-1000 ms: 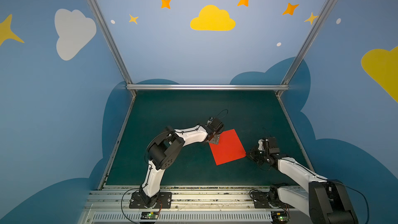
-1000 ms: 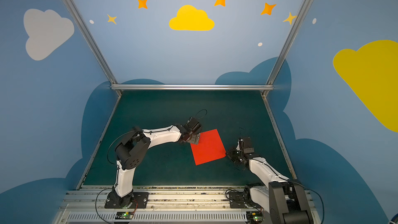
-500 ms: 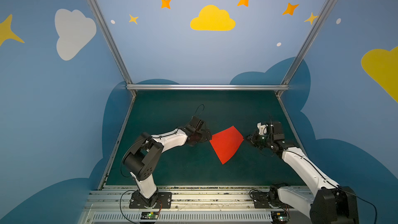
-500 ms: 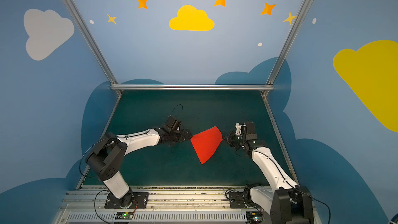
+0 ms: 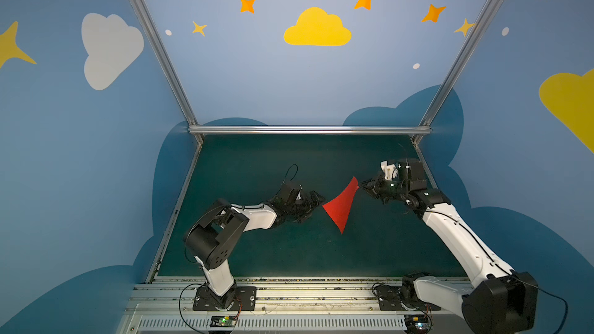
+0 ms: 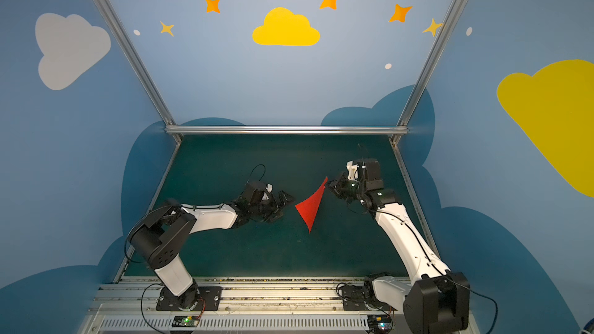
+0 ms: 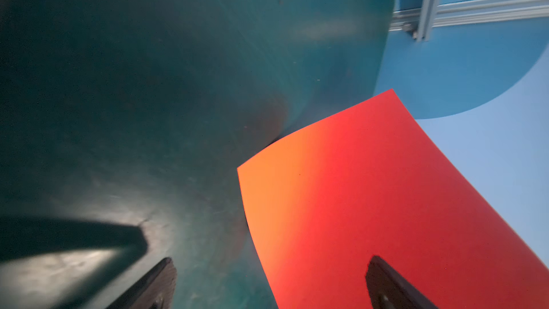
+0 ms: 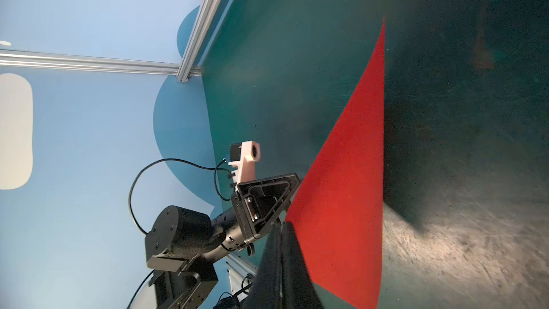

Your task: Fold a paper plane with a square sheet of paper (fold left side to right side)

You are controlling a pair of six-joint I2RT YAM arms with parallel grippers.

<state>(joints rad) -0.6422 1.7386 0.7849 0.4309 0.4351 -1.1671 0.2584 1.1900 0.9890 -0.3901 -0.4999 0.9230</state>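
Blue walls painted with clouds and stars close in a dark green mat [image 5: 257, 252], and the change of the last second is plain on it. The square sheet of paper [image 5: 341, 207], which lay flat a second ago, now stands nearly on edge a little toward 3 o'clock of the mat's middle, bowed and uncreased. The right gripper [image 5: 364, 186] is clamped shut on the sheet's corner at 1 o'clock and has lifted it; the right wrist view shows its closed fingers [image 8: 282, 251] pinching the red edge. The left gripper [image 5: 316, 207], which was at the sheet's 9 o'clock corner, has drawn back and sits just beside that corner with jaws spread wide and grasping nothing, though in the left wrist view the paper [image 7: 371, 203] reaches in between them. Whether the lowest tip at 6 o'clock touches the mat I cannot tell. I judge that the left-to-right fold has not yet begun and that the hanging sheet will sway easily.
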